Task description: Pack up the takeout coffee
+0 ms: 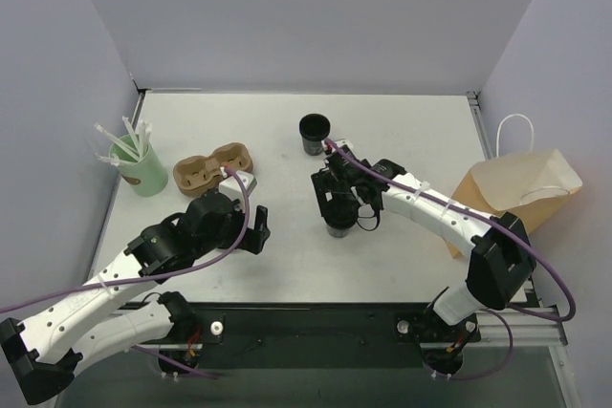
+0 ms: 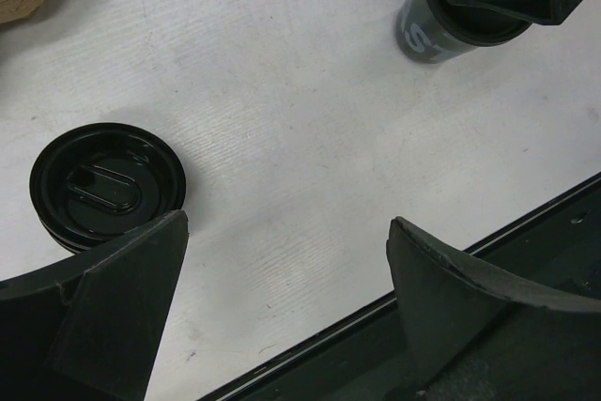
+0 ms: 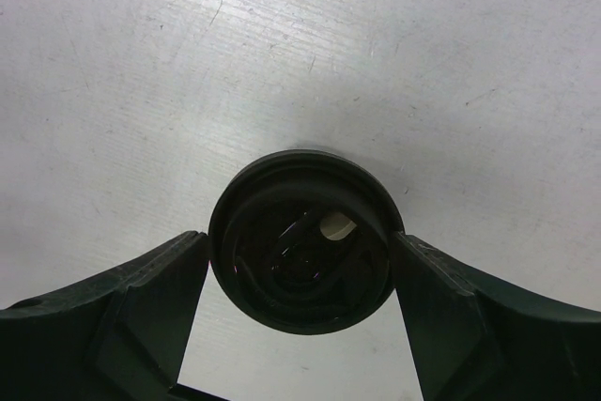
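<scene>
right fingers [image 3: 160, 300]: clamped on the takeout coffee [image 3: 300, 246], one pad on each side of the lid rim, touching on both sides in the wrist view
left fingers [image 2: 117, 312]: spread wide, gripping nothing, hovering well above the table [image 1: 411, 131]
takeout coffee: upright on the table, front-centre, between the right fingers; well apart from the brown paper bag [image 1: 521, 188] at the right edge
lid: on, sip hole showing, seated evenly as far as visible; snap fit not confirmable
weight: probably light to moderate; fill level hidden, so best treated as full
stiffness: thin disposable wall, easy to dent under a hard squeeze; lid rim likely the stiffest band
slip: glossy plastic lid and tapered wall, likely slick; prone to sliding down through the pads or popping the lid if held by the lid alone
best hold: across the full width, at or just under the lid rim, moderate squeeze, kept upright
step: grasp made, lift not yet begun, judging by the base looking set on the table in the top view
next: straight lift, carry right to the bag, slow lowering through the mouth; bag opening hard to read from above
risk: spill on tilt; soft bag likely to fold or shift on contact
black lid stack [image 2: 105, 185]: flat on the table, just beside one left fingertip in the wrist view, not held
cup carrier [image 1: 212, 169]: back-left, near the mint-green straw cup [image 1: 142, 167], both untouched
</scene>
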Motion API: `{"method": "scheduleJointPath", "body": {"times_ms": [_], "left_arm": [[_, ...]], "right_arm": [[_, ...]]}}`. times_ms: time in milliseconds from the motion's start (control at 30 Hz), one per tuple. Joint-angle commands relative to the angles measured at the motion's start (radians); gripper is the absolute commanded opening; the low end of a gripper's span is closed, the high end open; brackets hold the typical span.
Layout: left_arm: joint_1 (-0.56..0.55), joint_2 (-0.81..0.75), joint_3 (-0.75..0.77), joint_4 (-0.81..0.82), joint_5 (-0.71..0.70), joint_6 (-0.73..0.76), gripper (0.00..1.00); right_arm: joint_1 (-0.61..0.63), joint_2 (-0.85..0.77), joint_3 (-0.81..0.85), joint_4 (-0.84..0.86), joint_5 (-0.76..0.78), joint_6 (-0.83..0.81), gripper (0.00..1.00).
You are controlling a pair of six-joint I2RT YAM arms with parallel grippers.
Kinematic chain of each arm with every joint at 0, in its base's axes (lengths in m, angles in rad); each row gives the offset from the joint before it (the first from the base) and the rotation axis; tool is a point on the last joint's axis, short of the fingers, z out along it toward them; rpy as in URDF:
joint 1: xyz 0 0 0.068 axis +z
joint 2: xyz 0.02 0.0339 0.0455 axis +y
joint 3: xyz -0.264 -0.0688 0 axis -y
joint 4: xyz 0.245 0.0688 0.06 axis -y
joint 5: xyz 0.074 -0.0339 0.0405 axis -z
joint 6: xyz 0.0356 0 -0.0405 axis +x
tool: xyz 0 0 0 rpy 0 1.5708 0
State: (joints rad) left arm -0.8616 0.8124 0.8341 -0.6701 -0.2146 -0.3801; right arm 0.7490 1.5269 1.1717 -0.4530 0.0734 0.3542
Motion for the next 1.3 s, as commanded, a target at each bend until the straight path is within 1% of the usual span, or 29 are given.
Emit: {"method": "scheduleJointPath", "body": {"times_ms": [0, 267, 733, 1067, 1133, 1200, 1267], "left_arm": [[-0.004, -0.016, 0.022, 0.003, -0.023, 0.009, 0.97], [-0.004, -0.019, 0.023, 0.001, -0.025, 0.009, 0.97], [-0.005, -0.019, 0.023, 0.003, -0.025, 0.01, 0.97], [-0.004, -0.018, 0.023, 0.003, -0.028, 0.012, 0.97], [-0.005, -0.016, 0.023, 0.004, -0.028, 0.014, 0.97], [-0.004, -0.016, 0.023, 0.003, -0.028, 0.014, 0.97], [-0.004, -0.016, 0.023, 0.004, -0.028, 0.015, 0.97]], "right_arm": [[0.006, -0.059, 0.039, -0.05, 0.032, 0.002, 0.81], [0.023, -0.039, 0.034, -0.062, 0.058, -0.001, 0.83], [0.044, 0.021, 0.034, -0.084, 0.081, -0.001, 0.8], [0.044, 0.032, 0.042, -0.093, 0.141, 0.003, 0.72], [0.044, 0.029, 0.048, -0.098, 0.137, 0.003, 0.72], [0.049, 0.024, 0.049, -0.099, 0.138, 0.003, 0.76], [0.058, 0.016, 0.051, -0.099, 0.149, 0.005, 0.78]]}}
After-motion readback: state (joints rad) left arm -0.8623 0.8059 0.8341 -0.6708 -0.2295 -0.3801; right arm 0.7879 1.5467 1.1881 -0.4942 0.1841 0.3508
